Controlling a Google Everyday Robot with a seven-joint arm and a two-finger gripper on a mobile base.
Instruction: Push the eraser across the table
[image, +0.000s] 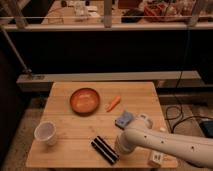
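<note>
The eraser, a black block with a pale lengthwise stripe, lies slantwise near the front edge of the light wooden table. My white arm reaches in from the lower right. Its rounded end with the gripper sits just right of the eraser, close to or touching its side; I cannot tell which.
An orange bowl stands at the table's middle back, with a carrot to its right. A small blue-grey block lies just behind my arm. A white cup stands front left. Cables lie on the floor at right.
</note>
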